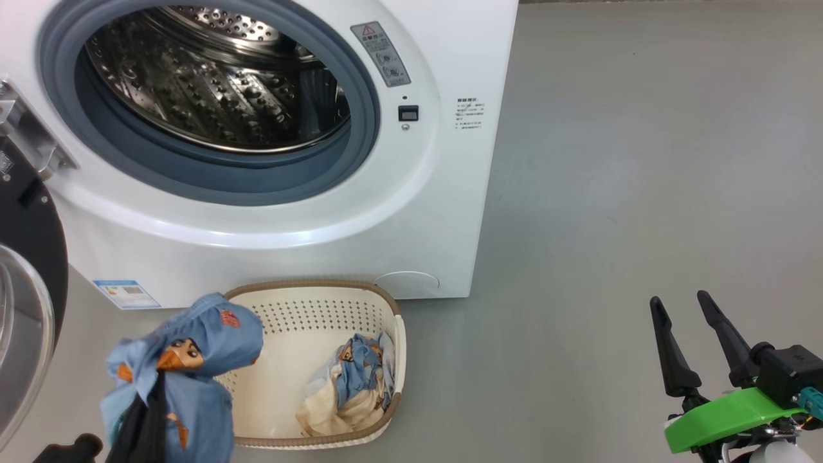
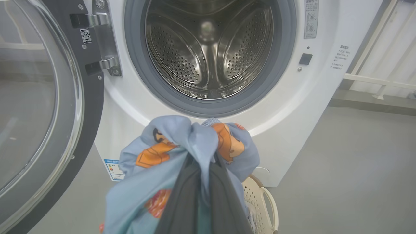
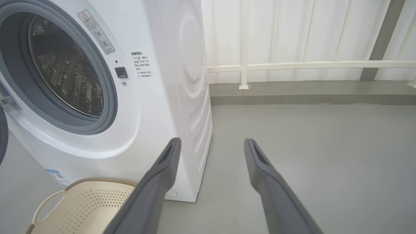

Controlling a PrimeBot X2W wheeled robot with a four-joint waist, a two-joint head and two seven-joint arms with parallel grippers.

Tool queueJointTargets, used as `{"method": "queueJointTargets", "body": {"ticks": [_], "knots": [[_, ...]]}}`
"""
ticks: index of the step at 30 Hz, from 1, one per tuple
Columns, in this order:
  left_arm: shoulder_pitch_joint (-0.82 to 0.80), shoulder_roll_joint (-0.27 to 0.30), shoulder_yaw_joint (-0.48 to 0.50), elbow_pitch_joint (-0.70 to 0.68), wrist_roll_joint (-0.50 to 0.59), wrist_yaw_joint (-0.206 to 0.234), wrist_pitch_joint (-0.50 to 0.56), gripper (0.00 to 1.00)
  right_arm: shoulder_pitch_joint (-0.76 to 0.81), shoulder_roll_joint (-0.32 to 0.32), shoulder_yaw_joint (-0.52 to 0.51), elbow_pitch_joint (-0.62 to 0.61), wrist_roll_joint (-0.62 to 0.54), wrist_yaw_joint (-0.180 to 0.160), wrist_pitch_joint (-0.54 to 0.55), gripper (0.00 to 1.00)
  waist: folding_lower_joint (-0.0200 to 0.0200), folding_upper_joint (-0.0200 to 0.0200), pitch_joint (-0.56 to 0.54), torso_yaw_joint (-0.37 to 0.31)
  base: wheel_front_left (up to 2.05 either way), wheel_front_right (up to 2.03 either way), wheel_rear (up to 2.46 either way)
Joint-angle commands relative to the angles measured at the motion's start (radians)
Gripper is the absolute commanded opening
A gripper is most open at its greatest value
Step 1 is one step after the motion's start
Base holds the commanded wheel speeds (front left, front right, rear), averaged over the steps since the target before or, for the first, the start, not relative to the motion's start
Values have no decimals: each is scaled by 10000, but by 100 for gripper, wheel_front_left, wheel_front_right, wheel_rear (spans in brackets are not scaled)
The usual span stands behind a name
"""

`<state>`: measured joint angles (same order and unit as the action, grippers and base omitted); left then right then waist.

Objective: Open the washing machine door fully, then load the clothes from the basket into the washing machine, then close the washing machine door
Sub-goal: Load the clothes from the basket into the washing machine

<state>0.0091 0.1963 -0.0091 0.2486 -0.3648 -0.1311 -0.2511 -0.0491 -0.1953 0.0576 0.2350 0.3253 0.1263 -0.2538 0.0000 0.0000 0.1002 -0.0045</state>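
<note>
The left hand (image 2: 203, 162) grips a bunched garment (image 1: 193, 347) beside the basket (image 1: 308, 286), below the washing machine (image 1: 450, 193) mouth. Trailing folds may snag the gasket (image 1: 360, 148) or slip free. The right hand (image 1: 679, 299) gapes empty.

Dark tapered fingers (image 1: 669, 354), green wrist bracket (image 1: 726, 415)

Door (image 2: 42, 107) stands aside; washing machine (image 2: 208, 58) mouth unobstructed.

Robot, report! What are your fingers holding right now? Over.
Left gripper shut on clothes bundle. Right gripper open, empty. Washing machine door open, more clothes in basket. Nothing blocking drum.
</note>
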Motion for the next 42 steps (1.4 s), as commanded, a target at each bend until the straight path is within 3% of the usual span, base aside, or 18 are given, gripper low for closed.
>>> {"method": "queueJointTargets", "body": {"ticks": [1,14,22,31,42], "knots": [[-109,146,430,-413,116,5,-106,0,-4,-146,128,-290,34,44,-80,100,0,0,32,-3,0,0,0],[-1657,268,379,-264,-114,5,-107,0,-477,182,155,-455,-78,44,-80,100,0,0,1084,-161,0,0,0],[-3929,943,30,414,-333,4,-107,0,-1215,524,280,-530,-177,44,-80,100,0,0,2451,-434,0,0,0],[-7352,1912,-605,2123,-818,4,-37,0,-2216,881,496,-550,-303,44,-80,100,0,0,3828,-763,0,0,0],[-10837,2424,-1548,5016,-966,4,-67,0,-2739,1189,804,-627,-320,44,-80,100,0,0,4579,-1283,0,0,0]]}}
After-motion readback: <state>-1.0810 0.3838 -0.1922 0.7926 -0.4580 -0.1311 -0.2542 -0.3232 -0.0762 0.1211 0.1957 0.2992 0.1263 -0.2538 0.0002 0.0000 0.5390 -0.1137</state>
